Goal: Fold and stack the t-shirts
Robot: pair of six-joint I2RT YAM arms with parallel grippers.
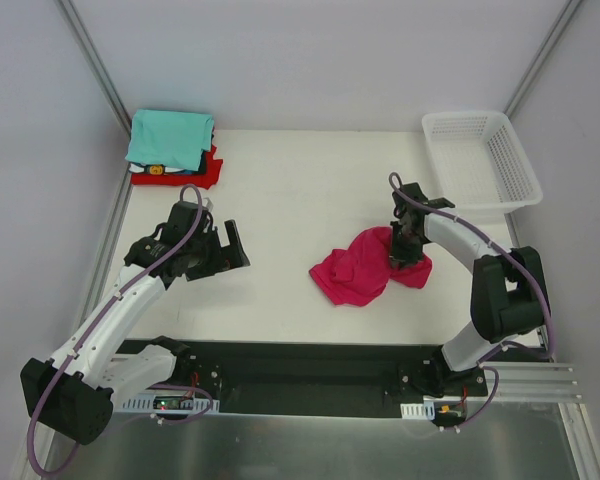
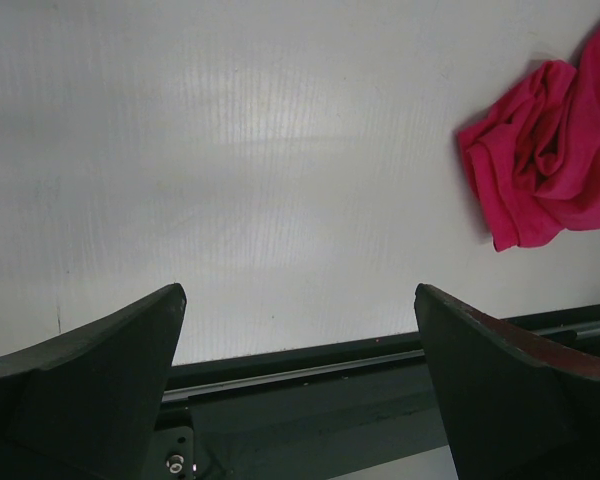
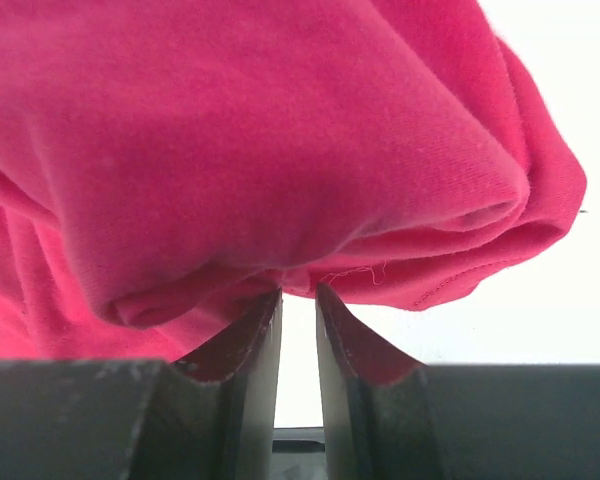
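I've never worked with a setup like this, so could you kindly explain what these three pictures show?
Two robot arms are bolted at the near edge of a white table. The overhead picture comes from a fixed camera above and behind them; the other two come from cameras on each wrist. The left hand hangs open over bare table, holding nothing. The right hand has its fingers nearly together, not yet gripping, at the edge of the crumpled magenta-pink t-shirt. At the far left corner sits a stack of folded shirts, teal on top. A white mesh basket stands at the far right.

Crumpled magenta-pink cotton t-shirt [image 1: 365,266] on the white bench [image 1: 300,190]; folded teal t-shirt [image 1: 168,138] tops a red one [image 1: 202,172]; white mesh plastic basket [image 1: 485,160].
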